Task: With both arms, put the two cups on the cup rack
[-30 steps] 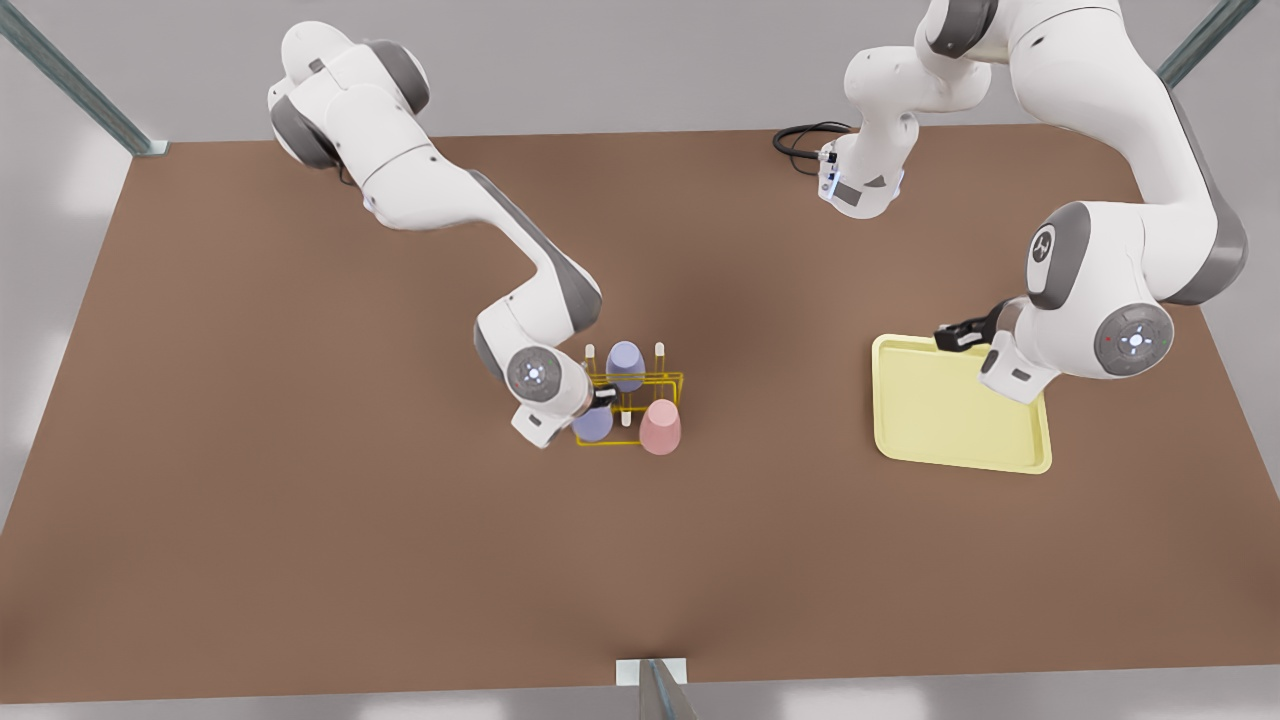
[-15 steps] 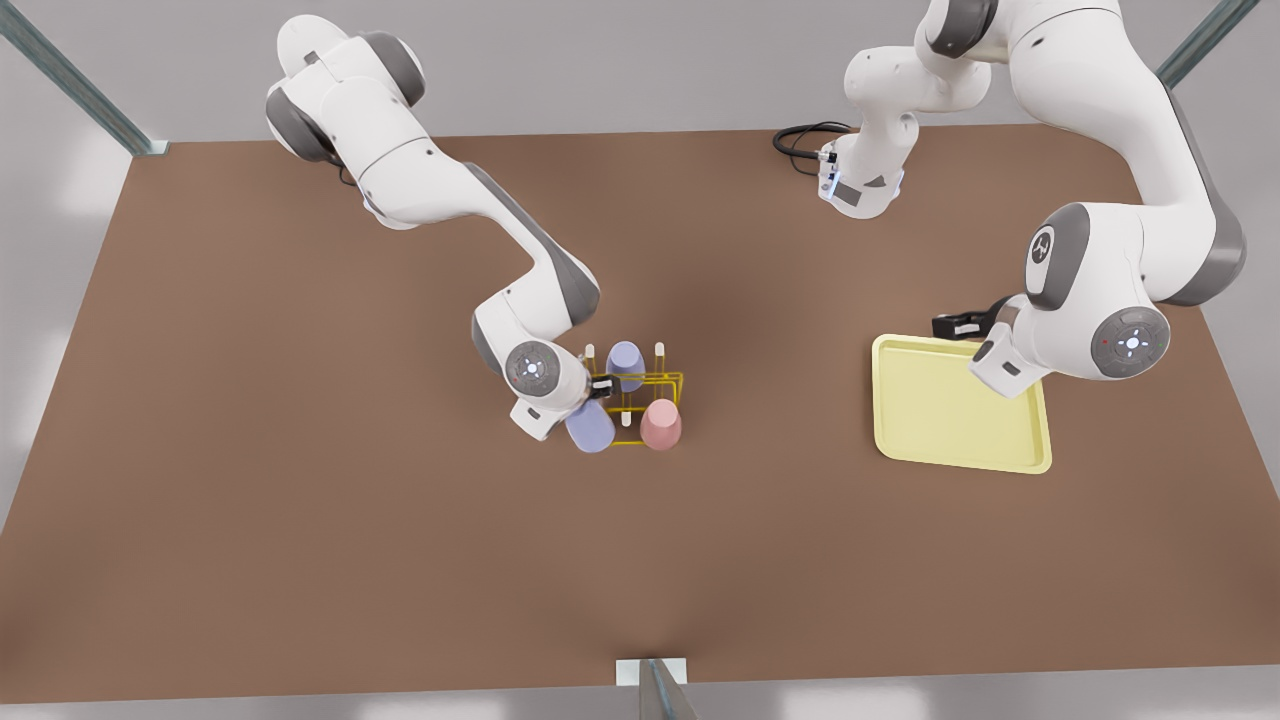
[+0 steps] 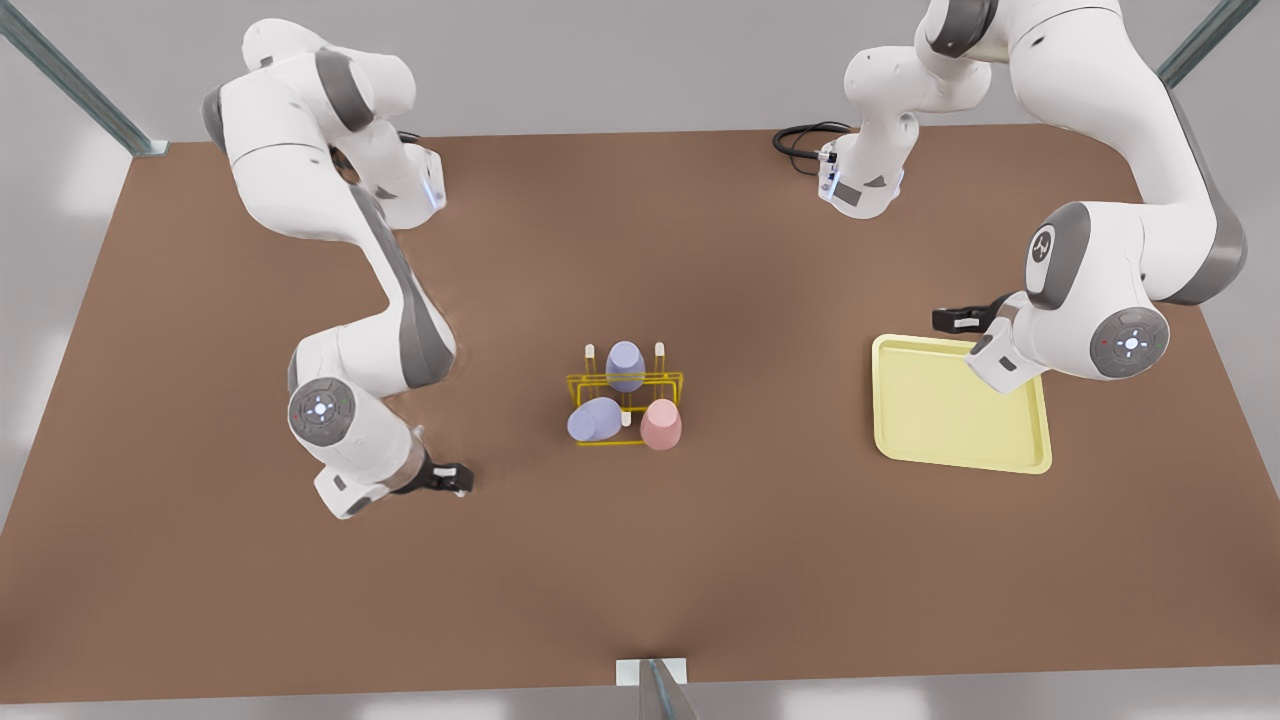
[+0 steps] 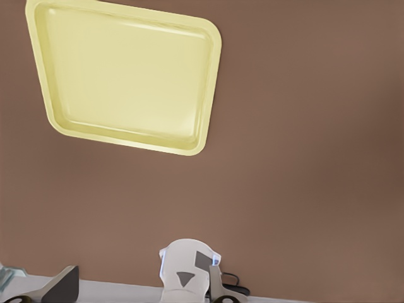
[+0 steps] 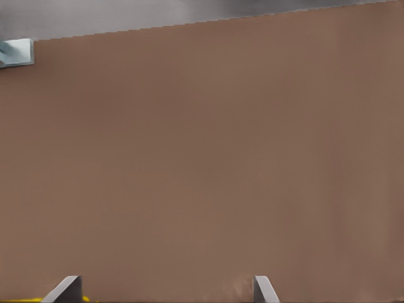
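The brown table point(image 3: 700, 560) carries a pale-yellow tray point(image 3: 950, 420); the left gripper point(image 3: 950, 320) hovers at its far edge, fingers spread with nothing between. The right gripper point(image 3: 455, 478), also spread and empty, hangs well clear of the yellow cup rack point(image 3: 625, 385). The rack bears a lavender cup point(image 3: 625, 365), a tilted lavender cup point(image 3: 595, 420) and a pink cup point(image 3: 661, 425).

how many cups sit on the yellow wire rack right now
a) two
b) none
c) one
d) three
d: the front view shows a salmon pink cup and two lavender cups on the cup rack, with no pincer holding any.
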Robot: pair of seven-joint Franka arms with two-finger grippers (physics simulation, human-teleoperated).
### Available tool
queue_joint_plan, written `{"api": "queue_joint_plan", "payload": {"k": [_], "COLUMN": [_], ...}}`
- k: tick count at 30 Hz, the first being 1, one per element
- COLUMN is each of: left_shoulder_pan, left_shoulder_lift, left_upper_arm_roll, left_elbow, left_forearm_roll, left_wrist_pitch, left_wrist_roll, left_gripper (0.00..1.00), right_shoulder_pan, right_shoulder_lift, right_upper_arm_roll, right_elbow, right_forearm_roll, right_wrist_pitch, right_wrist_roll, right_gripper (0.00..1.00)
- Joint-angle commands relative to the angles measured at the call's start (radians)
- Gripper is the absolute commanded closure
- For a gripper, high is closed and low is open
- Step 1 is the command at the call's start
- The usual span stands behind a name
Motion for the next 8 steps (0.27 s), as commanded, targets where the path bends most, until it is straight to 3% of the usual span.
{"api": "queue_joint_plan", "payload": {"k": [1,4,8], "left_shoulder_pan": [0.0,0.0,0.0], "left_shoulder_lift": [-0.001,-0.003,-0.003], "left_upper_arm_roll": [0.0,0.0,0.0], "left_elbow": [0.0,0.0,0.0], "left_forearm_roll": [0.0,0.0,0.0], "left_wrist_pitch": [-0.001,-0.008,-0.008], "left_wrist_roll": [0.058,0.058,0.058], "left_gripper": [0.0,0.0,0.0], "right_shoulder_pan": [-0.089,-0.192,-0.189], "right_shoulder_lift": [-0.067,-0.239,-0.308], "right_upper_arm_roll": [-0.002,-0.001,0.001], "right_elbow": [0.005,-0.075,-0.092], "right_forearm_roll": [-0.07,-0.016,-0.007], "right_wrist_pitch": [-0.187,-0.311,-0.366], "right_wrist_roll": [-0.522,-0.549,-0.534], "right_gripper": [0.0,0.0,0.0]}}
